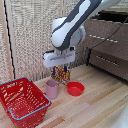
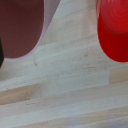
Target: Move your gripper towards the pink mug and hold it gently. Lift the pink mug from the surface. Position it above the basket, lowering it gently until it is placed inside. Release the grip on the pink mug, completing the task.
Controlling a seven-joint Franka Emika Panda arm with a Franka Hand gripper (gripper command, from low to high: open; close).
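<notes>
The bulky white and grey robot arm enters from about one o'clock in the exterior view and bends down to a wrist pointing straight at six o'clock. Its white boxy gripper hangs level below, its two short dark fingers pointing down. The jaws stand wide apart.
</notes>
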